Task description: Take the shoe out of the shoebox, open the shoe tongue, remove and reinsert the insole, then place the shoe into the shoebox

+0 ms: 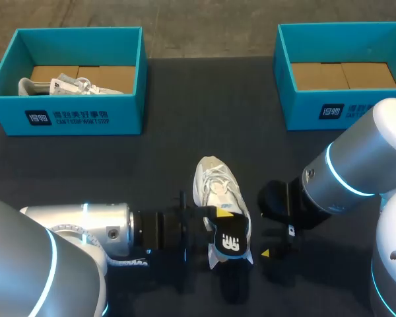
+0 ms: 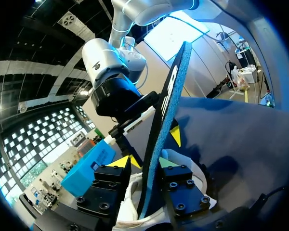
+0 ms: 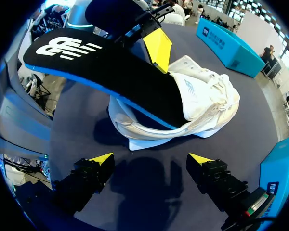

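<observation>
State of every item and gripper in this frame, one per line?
shoe: on the table, outside both boxes
insole: toe end in the shoe, heel end raised
left gripper: shut on the insole
right gripper: open, holding nothing
left shoebox: open, another shoe inside
right shoebox: open, no shoe inside

A wide table (image 1: 185, 99) is the one piece of furniture here, and its top fills the head view from the near side to a straight far edge. The surface is dark, matte and plain, close to black when seen from above. In the right wrist view the table (image 3: 260, 120) looks deep navy, and in the left wrist view the table (image 2: 241, 134) shows a brighter blue. Light falls evenly across the table, and the shadows lying on the table are soft-edged, deepest toward the table's near side
</observation>
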Available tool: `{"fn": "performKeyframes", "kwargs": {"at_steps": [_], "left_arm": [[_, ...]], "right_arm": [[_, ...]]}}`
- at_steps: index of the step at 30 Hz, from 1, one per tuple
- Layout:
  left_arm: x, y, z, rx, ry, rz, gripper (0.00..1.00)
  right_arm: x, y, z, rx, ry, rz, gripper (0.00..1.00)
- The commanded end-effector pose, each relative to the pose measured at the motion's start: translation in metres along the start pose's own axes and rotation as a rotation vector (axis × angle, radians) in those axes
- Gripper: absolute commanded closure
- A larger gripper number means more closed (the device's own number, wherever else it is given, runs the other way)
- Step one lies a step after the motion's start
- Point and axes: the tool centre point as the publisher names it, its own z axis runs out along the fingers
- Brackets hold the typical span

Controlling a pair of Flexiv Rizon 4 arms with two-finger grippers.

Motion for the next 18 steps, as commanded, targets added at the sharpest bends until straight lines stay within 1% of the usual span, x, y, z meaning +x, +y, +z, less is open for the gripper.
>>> {"fn": "performKeyframes", "kwargs": {"at_steps": [1, 5, 7, 9, 12, 14, 15, 16, 18], "left_arm": [[-0.0006, -0.0047, -0.0006, -0.010, 0.007, 0.002, 0.67], [-0.0016, -0.0067, 0.0006, -0.048, 0.019, 0.013, 0.67], [-0.0017, -0.0070, 0.0013, -0.065, 0.019, 0.012, 0.70], [-0.0017, -0.0067, 0.0016, -0.085, 0.020, 0.014, 0.78], [-0.0015, -0.0059, 0.0011, -0.090, 0.020, 0.012, 0.89], [-0.0014, -0.0057, 0.0007, -0.091, 0.020, 0.011, 0.91], [-0.0013, -0.0057, 0.0005, -0.090, 0.021, 0.008, 0.95], [-0.0011, -0.0056, 0.0003, -0.090, 0.022, 0.007, 1.00], [-0.0008, -0.0053, 0.0001, -0.091, 0.025, 0.006, 1.00]], "right_arm": [[0.0014, -0.0003, -0.0001, -0.001, -0.003, 0.000, 0.00], [0.0014, -0.0003, -0.0001, -0.001, -0.003, 0.000, 0.00], [0.0014, -0.0003, -0.0001, -0.001, -0.003, 0.000, 0.00], [0.0014, -0.0003, -0.0001, -0.001, -0.003, 0.000, 0.00], [0.0014, -0.0003, -0.0001, -0.001, -0.003, 0.000, 0.00], [0.0014, -0.0003, -0.0001, -0.001, -0.003, 0.000, 0.00], [0.0014, -0.0003, -0.0001, -0.001, -0.003, 0.000, 0.00], [0.0014, -0.0003, -0.0001, -0.001, -0.003, 0.000, 0.00], [0.0014, -0.0003, -0.0001, -0.001, -0.003, 0.000, 0.00]]}}
